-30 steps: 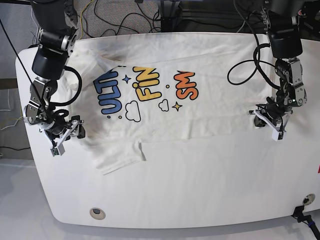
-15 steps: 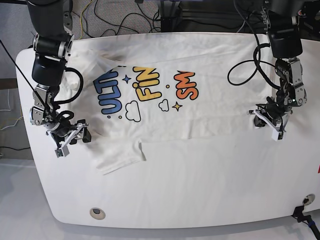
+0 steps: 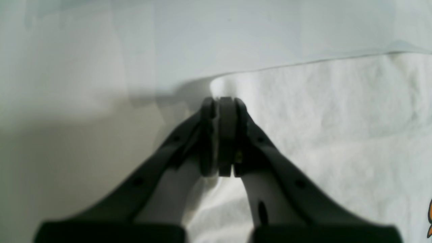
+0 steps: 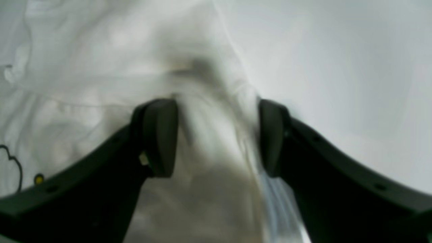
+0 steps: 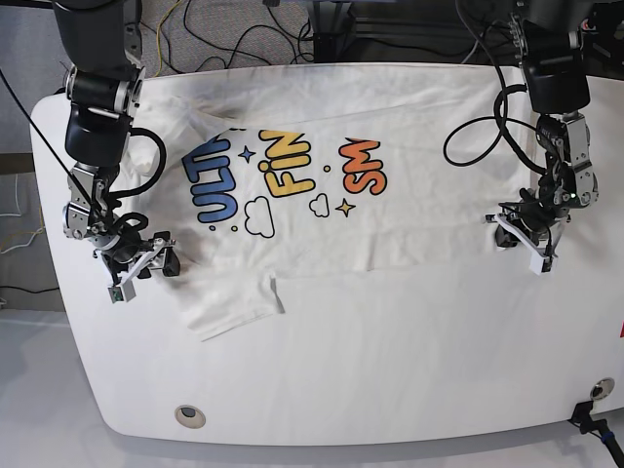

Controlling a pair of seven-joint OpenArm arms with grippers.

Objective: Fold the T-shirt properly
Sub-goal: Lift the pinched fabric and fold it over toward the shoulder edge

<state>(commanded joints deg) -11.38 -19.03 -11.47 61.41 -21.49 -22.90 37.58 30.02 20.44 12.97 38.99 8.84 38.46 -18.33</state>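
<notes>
Left end effector [image 3: 221, 111]: pads clenched tight together right at the hem edge of the white cotton short-sleeved T-shirt [image 5: 322, 210]; a small bump of cloth rises just beyond the tips, but can't tell from the wrist view whether any fabric is actually pinched between them. In the base view that left end effector [image 5: 526, 244] sits low at the shirt's edge on the side away from the "ULTRA" lettering. Right end effector [image 4: 216, 135]: spread apart, the two dark pads [image 4: 160, 136] straddling a raised, blurred ridge of shirt cloth, with bare bench to one side of it. In the base view the right end effector [image 5: 146, 261] is at the shirt's other edge, just beside the sleeve that lies below the blue "ULTRA" print. T-shirt itself lies print-up and mostly flat on the white rounded bench [image 5: 390, 370], "ULTRA FINE SMOL" lettering in blue, yellow and orange running sideways, one sleeve sticking out toward the bench's near side. Dark cables [image 5: 244, 39] lie beyond the bench's far edge.
</notes>
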